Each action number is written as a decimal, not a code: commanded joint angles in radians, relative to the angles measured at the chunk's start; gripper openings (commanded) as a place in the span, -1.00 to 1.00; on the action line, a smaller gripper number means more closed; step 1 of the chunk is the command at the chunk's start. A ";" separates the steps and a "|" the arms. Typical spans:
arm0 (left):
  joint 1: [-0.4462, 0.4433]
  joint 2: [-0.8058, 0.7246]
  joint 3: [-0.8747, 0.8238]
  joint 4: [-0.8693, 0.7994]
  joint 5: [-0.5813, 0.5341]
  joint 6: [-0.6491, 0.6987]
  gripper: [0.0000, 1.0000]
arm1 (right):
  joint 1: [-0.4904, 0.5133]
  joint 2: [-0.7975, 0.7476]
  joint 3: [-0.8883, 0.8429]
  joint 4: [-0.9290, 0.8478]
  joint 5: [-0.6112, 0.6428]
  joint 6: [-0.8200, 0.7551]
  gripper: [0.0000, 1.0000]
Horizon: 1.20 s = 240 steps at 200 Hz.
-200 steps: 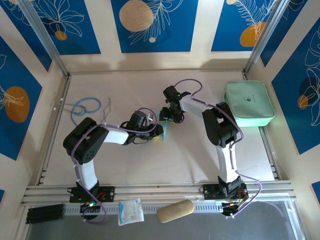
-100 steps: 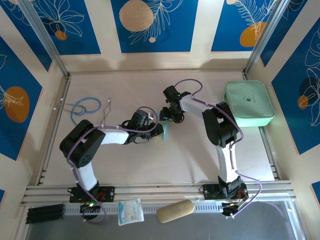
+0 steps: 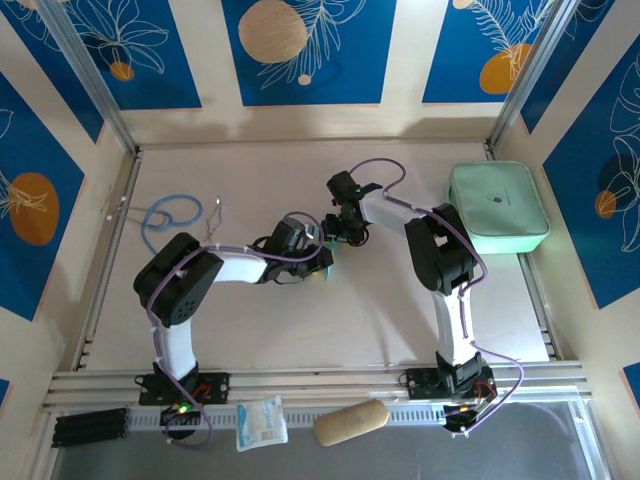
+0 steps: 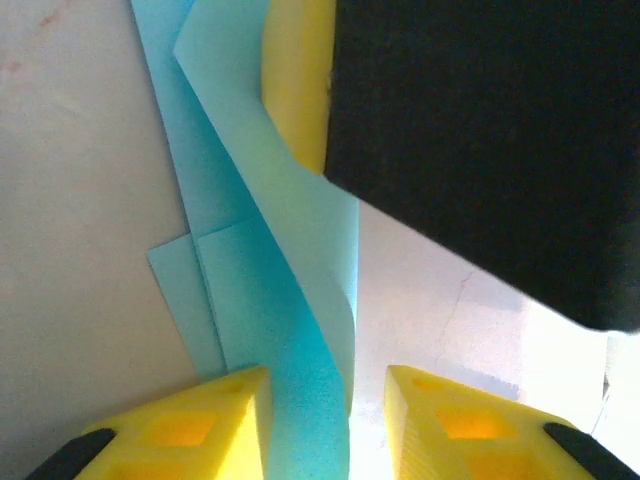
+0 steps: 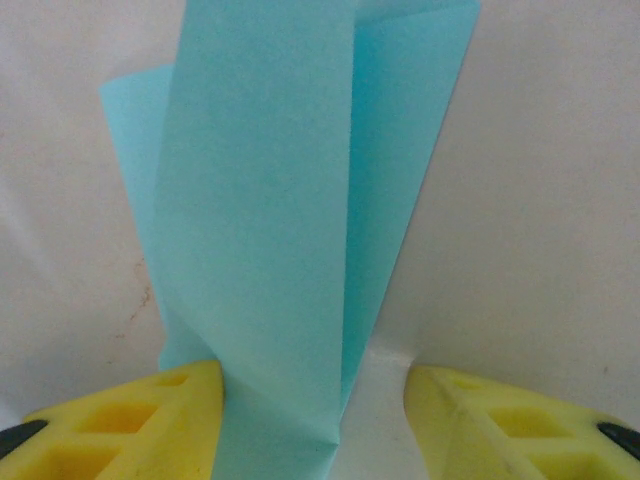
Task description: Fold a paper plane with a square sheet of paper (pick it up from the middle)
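Note:
The light-blue sheet of paper (image 3: 327, 267), folded into a narrow creased shape, stands up off the table at mid-table, between the two grippers. My left gripper (image 3: 318, 258) comes at it from the left and my right gripper (image 3: 335, 235) from behind. In the left wrist view the paper (image 4: 250, 290) curves up between the fingers of the left gripper (image 4: 325, 385), resting on the left finger with a gap to the right one. In the right wrist view the folded paper (image 5: 270, 200) leans on the left finger of the right gripper (image 5: 315, 375). The other finger stands clear of it.
A mint-green zip case (image 3: 498, 207) lies at the right edge of the table. A blue cable loop (image 3: 170, 212) sits at the far left. On the near rail lie a white snack packet (image 3: 262, 422) and a tan oblong object (image 3: 350, 422). Patterned walls close off three sides.
The left arm has swung its elbow and pushed its gripper a little right, over the paper, so less paper shows from above. The right arm has stayed put.

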 commanded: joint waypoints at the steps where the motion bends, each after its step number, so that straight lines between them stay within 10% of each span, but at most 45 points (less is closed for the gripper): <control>1: -0.008 0.030 0.014 -0.039 -0.001 0.030 -0.32 | 0.003 0.103 -0.063 -0.084 -0.019 0.024 0.11; 180: 0.036 0.069 -0.129 0.100 0.026 -0.066 -0.78 | -0.104 -0.085 -0.176 0.112 -0.344 -0.148 0.23; 240: 0.048 0.082 -0.153 0.157 0.055 -0.100 -0.83 | -0.109 -0.042 -0.169 0.072 -0.273 -0.192 0.12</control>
